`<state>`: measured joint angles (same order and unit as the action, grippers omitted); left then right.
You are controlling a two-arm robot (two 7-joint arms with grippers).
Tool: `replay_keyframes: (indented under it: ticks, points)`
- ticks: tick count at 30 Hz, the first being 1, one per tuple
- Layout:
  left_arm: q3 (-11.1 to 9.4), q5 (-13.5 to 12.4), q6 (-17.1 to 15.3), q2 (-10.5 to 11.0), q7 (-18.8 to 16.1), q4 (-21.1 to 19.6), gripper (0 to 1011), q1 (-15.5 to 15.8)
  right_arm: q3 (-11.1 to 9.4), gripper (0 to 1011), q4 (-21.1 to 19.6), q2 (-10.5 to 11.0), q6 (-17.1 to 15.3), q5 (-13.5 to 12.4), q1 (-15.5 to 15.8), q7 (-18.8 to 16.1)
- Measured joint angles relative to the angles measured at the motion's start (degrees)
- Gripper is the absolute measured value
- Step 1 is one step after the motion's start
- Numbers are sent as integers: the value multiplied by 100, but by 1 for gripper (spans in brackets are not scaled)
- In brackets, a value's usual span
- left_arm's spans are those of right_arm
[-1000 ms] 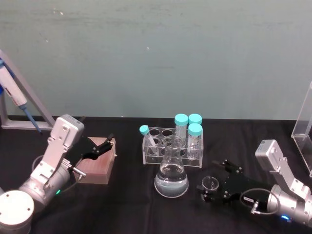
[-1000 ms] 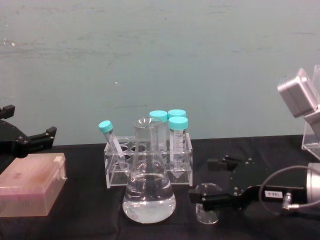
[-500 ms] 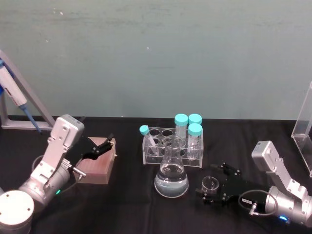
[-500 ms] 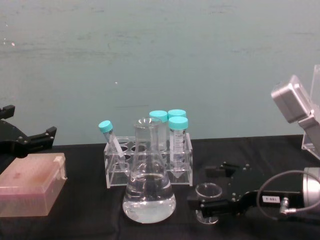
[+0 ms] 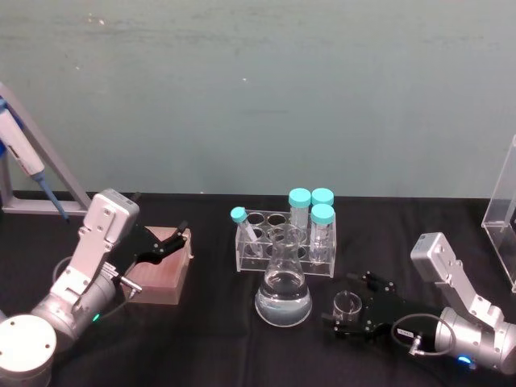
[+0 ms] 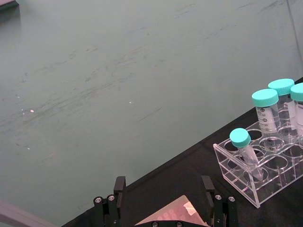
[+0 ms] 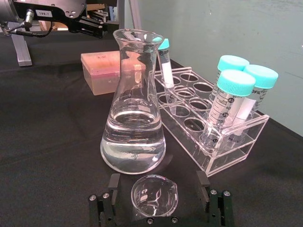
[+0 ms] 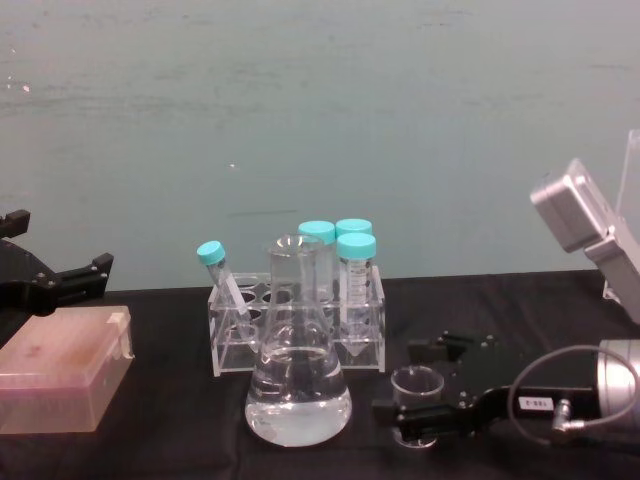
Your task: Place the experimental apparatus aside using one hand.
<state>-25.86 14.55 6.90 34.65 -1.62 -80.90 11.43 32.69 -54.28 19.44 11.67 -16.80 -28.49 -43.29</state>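
Head view: the right hand (image 5: pixel 348 308) is low near the front edge of the surface (image 5: pixel 210 339), fingers spread wide around the small beaker (image 5: pixel 347 301). Left wrist view: the left hand (image 6: pixel 163 189) is wide open above the pink box (image 6: pixel 173 218). Right wrist view: there are gaps on both sides of the beaker, with the flask (image 7: pixel 133 132) just beyond. Chest view: the tube rack (image 8: pixel 228 345) is behind the flask.

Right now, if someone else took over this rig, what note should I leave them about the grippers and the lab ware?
Right gripper: open, low over the table, one finger on each side of the small beaker, not clamped.
Left gripper: open, idle above the pink box.
Conical flask with clear liquid and tube rack stand mid-table, next to the beaker.
Done: approach only; nothing is set aside.
Left: close on the beaker, move it aside, then probably the flask and rack.
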Motion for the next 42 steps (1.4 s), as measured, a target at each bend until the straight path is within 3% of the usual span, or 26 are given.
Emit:
replay_keyframes:
  ticks: [42]
  points:
    - [0, 0, 0, 0, 0, 0, 1000, 0, 41, 1000, 178, -59, -77, -7, -84, -80]
